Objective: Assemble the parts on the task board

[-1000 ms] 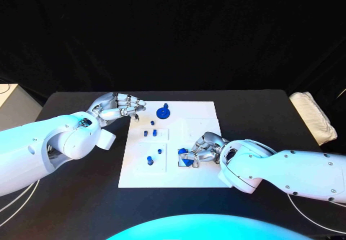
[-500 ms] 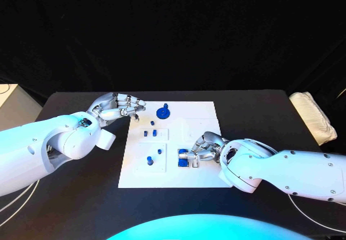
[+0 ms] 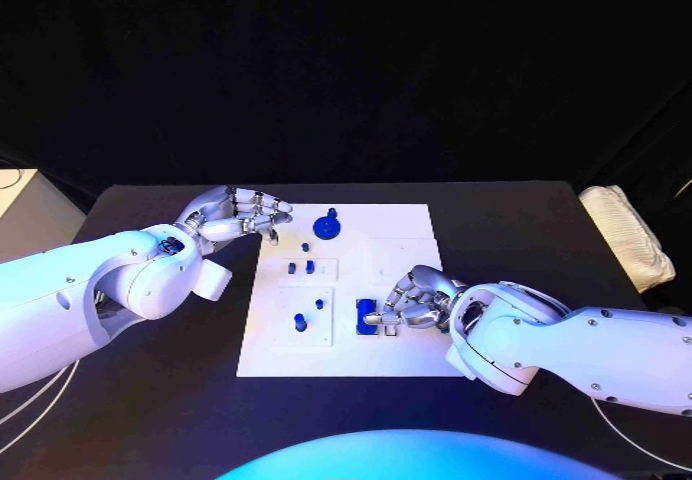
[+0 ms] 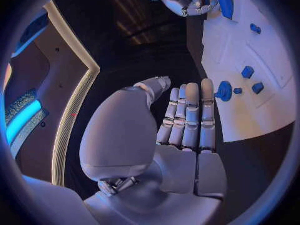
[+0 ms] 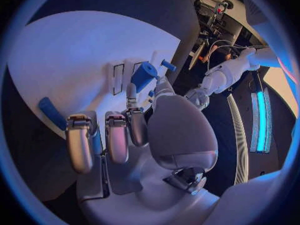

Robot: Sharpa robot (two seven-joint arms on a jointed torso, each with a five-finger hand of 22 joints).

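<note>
The white task board lies mid-table. Near its right front my right hand bends over a blue block, thumb and a finger pinching it above the board; the block sits at the fingertips of the right hand. A blue disc stands at the far end, with several small blue pegs along the left column. My left hand hovers at the board's far left corner, fingers apart and holding nothing. The left hand shows straight fingers beside the disc.
A folded white cloth lies at the table's right edge. A pale box stands off the table's left side. Black table surrounds the board.
The blue block under my right hand has turned in the fingers, still held above the board. The left hand has stayed in place.
</note>
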